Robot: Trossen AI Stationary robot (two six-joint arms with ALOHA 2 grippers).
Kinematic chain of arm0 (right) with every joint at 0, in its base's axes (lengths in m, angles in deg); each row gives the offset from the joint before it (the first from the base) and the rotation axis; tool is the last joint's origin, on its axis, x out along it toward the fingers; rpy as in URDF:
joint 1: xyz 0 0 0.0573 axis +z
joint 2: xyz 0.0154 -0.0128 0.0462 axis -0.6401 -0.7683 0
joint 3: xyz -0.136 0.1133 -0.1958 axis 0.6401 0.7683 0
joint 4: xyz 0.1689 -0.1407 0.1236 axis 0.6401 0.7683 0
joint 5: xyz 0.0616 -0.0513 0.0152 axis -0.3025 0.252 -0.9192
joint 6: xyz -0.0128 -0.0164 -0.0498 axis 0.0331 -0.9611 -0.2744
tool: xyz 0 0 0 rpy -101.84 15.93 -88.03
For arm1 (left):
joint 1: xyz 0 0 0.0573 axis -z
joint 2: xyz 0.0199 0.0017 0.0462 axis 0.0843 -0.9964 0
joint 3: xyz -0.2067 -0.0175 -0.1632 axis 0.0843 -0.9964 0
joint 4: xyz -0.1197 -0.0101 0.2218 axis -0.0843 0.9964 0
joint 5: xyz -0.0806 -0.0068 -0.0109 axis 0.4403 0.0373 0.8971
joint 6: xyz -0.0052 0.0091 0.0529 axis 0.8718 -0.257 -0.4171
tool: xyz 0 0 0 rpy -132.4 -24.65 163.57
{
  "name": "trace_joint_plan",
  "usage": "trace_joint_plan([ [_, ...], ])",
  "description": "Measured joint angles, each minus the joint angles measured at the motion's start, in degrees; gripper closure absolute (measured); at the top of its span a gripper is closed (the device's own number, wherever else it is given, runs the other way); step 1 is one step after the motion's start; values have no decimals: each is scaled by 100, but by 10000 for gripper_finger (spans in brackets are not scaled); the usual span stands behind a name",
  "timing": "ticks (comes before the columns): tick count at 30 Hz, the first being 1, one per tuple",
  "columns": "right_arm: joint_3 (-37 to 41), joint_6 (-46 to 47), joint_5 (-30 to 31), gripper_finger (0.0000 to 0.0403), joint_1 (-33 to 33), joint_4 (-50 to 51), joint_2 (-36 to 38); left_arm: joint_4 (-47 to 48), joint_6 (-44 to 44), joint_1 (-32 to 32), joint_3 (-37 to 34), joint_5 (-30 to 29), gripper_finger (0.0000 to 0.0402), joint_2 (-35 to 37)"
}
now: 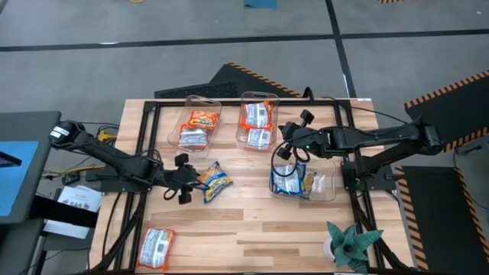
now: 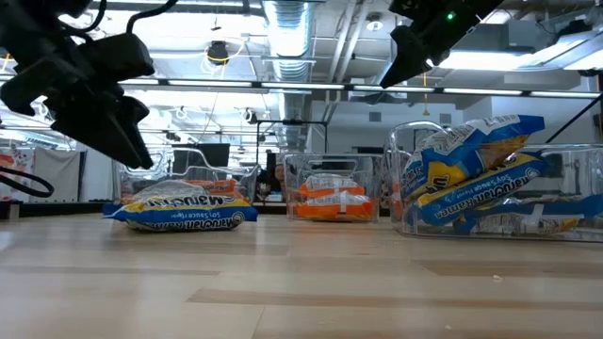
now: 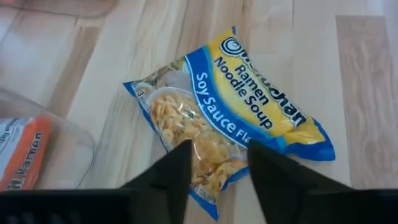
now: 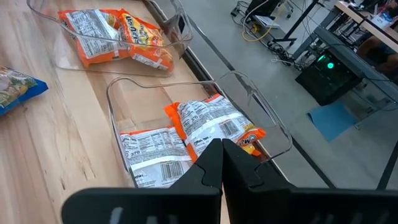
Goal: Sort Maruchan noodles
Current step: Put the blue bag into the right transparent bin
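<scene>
A: Blue and yellow, that wrapper: the soy sauce packet (image 3: 233, 118) is lying flat on the bare wood near the middle of the table (image 1: 252, 229), and the left gripper (image 1: 183, 179) is hanging just beside it with its fingers (image 3: 171, 174) parted a little, holding nothing.

B: So it is lining up a pick?

A: That is my reading. The packet's near end is sitting between the fingers in the wrist view, so the next move is calling for a descent and a close on that end.

B: And the right gripper (image 1: 289, 143)?

A: It is hovering above the gap between the middle bin (image 1: 260, 98) and the right bin (image 1: 325, 191), fingers pressed together, empty.

B: Where are the other noodles sitting?

A: Orange packets (image 1: 257, 116) are filling the middle bin and the left bin (image 1: 191, 103); the blue packets (image 1: 289, 179) are leaning in the right bin. One orange packet (image 1: 157, 248) is lying alone near the table's front left corner.

B: Room to move?

A: Open wood is lying between the loose blue packet and the right bin. That bin's wall is the edge to clear, I judge.
</scene>
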Motion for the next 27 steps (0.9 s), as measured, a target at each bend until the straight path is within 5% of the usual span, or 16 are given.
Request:
trace_joint_plan([
  [7,0,0,-2,381,0,-2,1,-53,14,2,2,-156,152,-445],
  [13,0,0,-2,381,2,2,0,-36,19,0,2,-281,102,-982],
  [22,0,4,-2,381,1,2,1,-380,-260,0,8,-231,100,-1622],
  [27,0,4,-2,381,2,2,0,-669,-204,-2,17,-208,172,-1976],
])
